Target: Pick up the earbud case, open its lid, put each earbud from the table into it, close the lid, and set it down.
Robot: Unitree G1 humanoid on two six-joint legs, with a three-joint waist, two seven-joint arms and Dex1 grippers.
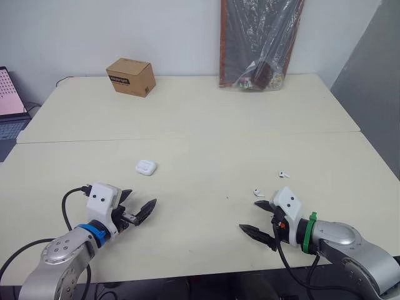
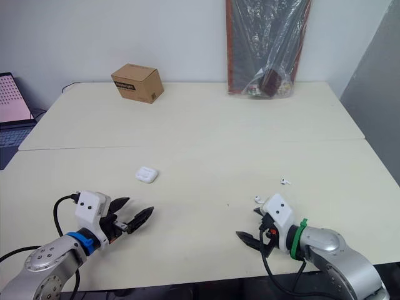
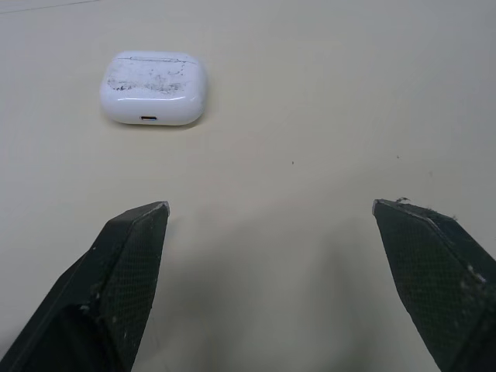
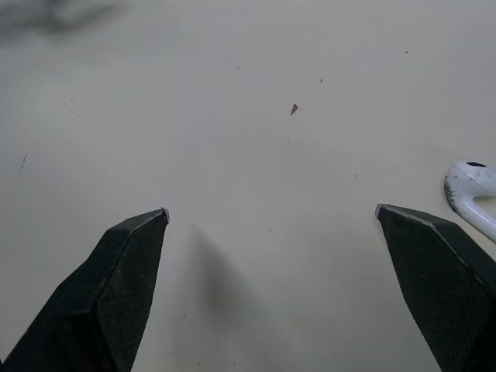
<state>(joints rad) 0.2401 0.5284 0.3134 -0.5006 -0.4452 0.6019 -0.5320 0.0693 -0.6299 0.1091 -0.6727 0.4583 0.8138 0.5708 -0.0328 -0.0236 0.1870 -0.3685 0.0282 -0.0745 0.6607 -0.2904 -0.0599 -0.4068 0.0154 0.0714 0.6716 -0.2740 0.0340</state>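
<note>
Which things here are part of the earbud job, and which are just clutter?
Job:
- earbud case, lid shut
- nearer earbud, beside the right claw
- farther earbud
- left claw, pointing toward the case; both claws open

Clutter:
- cardboard box
- laptop
- plastic-wrapped board

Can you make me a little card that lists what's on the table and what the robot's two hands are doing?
earbud case: white, lid shut, lying on the table ahead of the left gripper, untouched
near earbud: white, loose on the table, close beside the right gripper
far earbud: white, loose, a bit further off
left gripper: open, empty
right gripper: open, empty
far edge: cardboard box, wrapped board
left edge: laptop
</note>
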